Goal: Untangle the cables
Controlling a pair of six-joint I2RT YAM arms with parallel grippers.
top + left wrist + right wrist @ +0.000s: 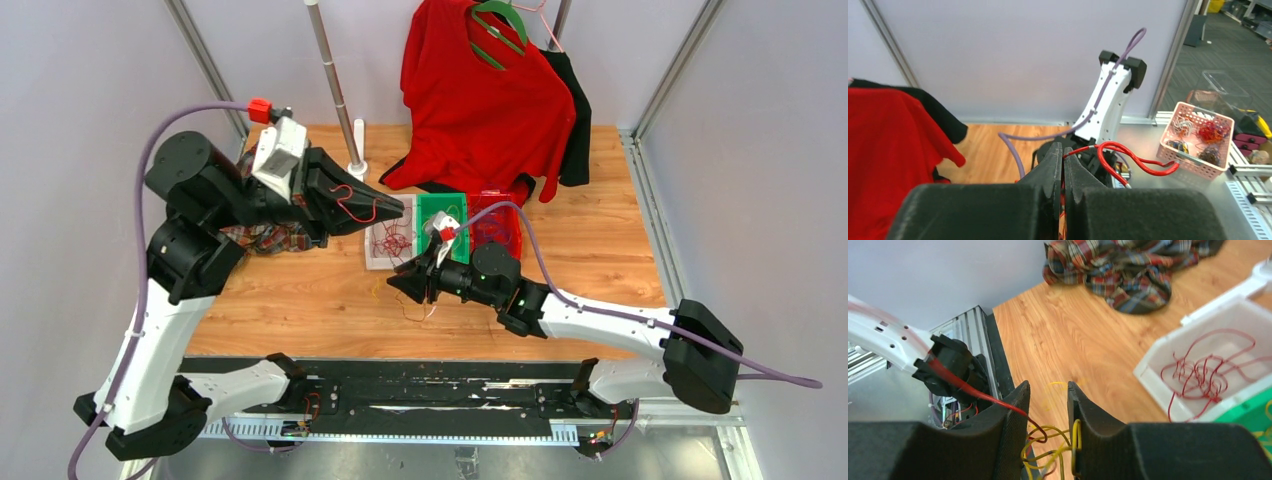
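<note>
My left gripper [398,208] hovers above the table beside the white bin [372,262], shut on a single red cable [1128,156] that curls out to the right of its tips [1063,150]. That red cable [352,202] lies draped over the fingers in the top view. My right gripper [396,284] is well above the wood, just in front of the bins. Its jaws [1048,390] stand apart around a loose tangle of yellow and dark red cables [1060,442], not pinching it. Yellow cables [415,306] trail on the table below it. More red cables [1205,372] lie in the white bin.
A green bin [445,212] and a red bin [497,226] stand to the right of the white one. A plaid cloth [270,238] lies at the left, under the left arm. A red shirt on a green hanger [480,95] and a metal pole [335,85] stand at the back. A pink basket [1198,141] sits off the table.
</note>
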